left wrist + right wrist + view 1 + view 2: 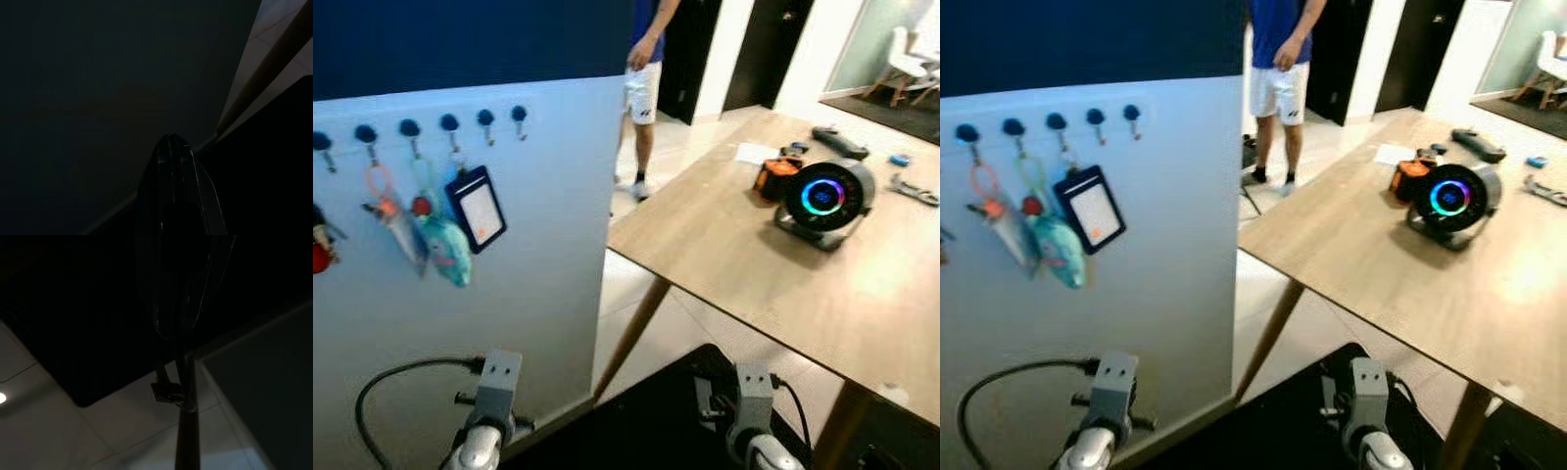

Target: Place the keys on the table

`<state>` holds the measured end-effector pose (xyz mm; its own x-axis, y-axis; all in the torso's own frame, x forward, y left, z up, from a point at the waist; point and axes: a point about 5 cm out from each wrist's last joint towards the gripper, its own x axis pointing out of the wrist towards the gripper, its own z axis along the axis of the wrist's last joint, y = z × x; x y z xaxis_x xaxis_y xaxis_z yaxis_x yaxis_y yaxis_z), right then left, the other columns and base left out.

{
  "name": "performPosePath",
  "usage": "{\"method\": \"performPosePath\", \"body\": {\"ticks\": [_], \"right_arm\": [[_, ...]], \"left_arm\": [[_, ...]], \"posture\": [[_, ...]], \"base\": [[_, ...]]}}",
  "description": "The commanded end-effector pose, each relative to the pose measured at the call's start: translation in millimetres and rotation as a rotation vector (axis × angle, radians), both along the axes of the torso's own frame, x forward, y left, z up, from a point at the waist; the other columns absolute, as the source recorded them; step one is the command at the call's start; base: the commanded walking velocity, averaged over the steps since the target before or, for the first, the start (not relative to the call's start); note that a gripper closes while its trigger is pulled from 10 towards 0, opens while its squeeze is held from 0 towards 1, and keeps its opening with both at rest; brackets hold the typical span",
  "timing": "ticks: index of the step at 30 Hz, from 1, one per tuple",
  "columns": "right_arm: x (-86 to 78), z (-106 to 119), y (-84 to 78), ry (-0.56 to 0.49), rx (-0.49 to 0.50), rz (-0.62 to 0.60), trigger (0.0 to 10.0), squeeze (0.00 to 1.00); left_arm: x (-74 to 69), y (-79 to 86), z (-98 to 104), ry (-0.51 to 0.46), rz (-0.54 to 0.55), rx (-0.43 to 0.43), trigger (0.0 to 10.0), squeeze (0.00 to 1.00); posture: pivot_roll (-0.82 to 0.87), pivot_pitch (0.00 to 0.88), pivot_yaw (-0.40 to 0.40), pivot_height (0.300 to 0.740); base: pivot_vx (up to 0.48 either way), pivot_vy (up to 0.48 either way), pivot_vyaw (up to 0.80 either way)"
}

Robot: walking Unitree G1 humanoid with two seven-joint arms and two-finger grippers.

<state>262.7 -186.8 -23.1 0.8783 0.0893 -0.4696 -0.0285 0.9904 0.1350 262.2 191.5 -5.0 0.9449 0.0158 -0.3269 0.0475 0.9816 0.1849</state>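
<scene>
Key rings hang from blue hooks (448, 122) on a pale panel (538, 294) to my left. One orange ring carries a greyish fob (393, 217); a teal plush fob (445, 251) and a dark badge holder (477, 208) hang beside it. The wooden table (724, 245) stands to the right of the panel. Both arms hang low, well below the hooks, with their wrists (494, 387) (754, 392) at the bottom edge. In the dark left wrist view my left gripper (171, 147) is shut on nothing. My right gripper (173, 333) is shut on the keys, above the floor.
On the table stand a round device with a glowing ring (824, 196), an orange object (773, 176), a black remote (840, 142) and a paper (756, 153). A person (646, 69) stands beyond the panel. A slanted table leg (631, 338) and a black mat (656, 421) lie ahead.
</scene>
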Motion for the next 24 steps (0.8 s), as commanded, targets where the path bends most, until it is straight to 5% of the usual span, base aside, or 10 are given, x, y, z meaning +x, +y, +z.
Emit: {"method": "performPosePath", "body": {"ticks": [1, 24], "right_arm": [[-2.8, -2.4, 1.0, 0.007, 0.001, 0.000, 10.0, 0.00], [1.5, 0.2, 5.1, -0.002, 0.006, 0.018, 10.0, 0.00]], "left_arm": [[-5.0, 1.8, -4.9, 0.021, 0.002, 0.006, 10.0, 0.00], [-3.3, 0.6, -3.9, 0.011, 0.010, -0.004, 10.0, 0.00]], "posture": [[0.10, 0.056, -0.069, 0.740], [0.10, 0.053, -0.074, 0.740]], "base": [[0.000, 0.000, -0.53], [0.000, 0.000, -0.54]]}}
